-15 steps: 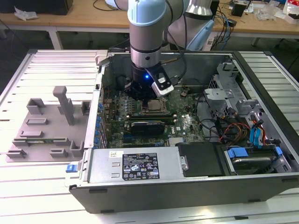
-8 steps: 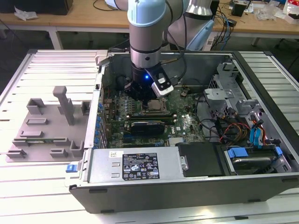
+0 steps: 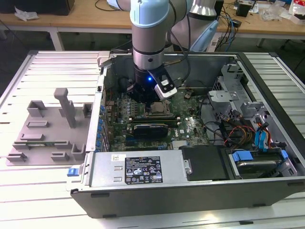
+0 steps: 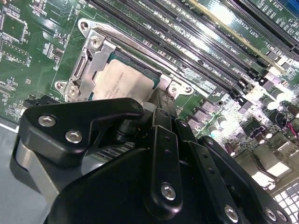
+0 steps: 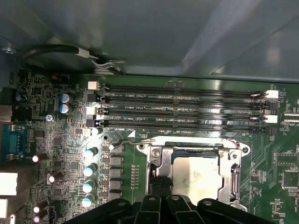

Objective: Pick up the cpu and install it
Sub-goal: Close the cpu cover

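Note:
The cpu [image 5: 194, 175], a flat square chip with a silver-grey top, lies inside the open metal socket frame [image 5: 236, 170] on the green motherboard. In the second wrist view the cpu [image 4: 124, 81] sits within the socket frame [image 4: 86, 60]. My gripper [image 5: 161, 186] reaches down to the chip's edge with its two narrow fingers close together, pinching that edge; the same gripper [image 4: 156, 100] covers that side of the chip. In the exterior view the gripper [image 3: 145, 98] hangs low inside the computer case, right beside the cpu [image 3: 158, 109].
Rows of memory slots [image 5: 182, 109] run beside the socket, and capacitors [image 5: 88, 170] stand near it. The case walls [image 3: 190, 188] enclose the board, with drive bays and cables [image 3: 238, 129] at the exterior view's right. A grey plastic tray [image 3: 47, 131] with upright blocks lies outside, at its left.

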Motion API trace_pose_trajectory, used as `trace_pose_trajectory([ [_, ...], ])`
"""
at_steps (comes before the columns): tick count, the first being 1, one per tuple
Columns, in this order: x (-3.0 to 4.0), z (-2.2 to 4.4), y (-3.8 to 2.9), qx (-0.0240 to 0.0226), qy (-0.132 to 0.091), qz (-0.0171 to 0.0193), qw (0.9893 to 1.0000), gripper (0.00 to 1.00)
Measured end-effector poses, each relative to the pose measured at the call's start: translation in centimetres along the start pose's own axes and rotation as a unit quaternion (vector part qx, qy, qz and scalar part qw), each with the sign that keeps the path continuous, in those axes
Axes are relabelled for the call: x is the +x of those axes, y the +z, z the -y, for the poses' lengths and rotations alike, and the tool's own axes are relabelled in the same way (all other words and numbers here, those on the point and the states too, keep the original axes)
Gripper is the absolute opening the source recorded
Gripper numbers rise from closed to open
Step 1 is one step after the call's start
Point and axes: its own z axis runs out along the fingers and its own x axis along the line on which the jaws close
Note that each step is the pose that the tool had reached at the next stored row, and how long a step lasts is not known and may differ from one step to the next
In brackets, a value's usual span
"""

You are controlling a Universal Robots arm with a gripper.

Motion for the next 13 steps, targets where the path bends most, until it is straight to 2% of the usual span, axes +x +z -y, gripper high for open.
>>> trace_pose_trajectory([
  [5,-0.02,-0.01,-0.61,0.0002,0.0,0.0001,1.0,0.11],
  [10,0.0,0.1,-0.14,0.0003,0.0,-0.0001,1.0,0.11],
  [13,0.01,0.39,-0.07,0.0003,0.0,0.0,1.0,0.11],
])
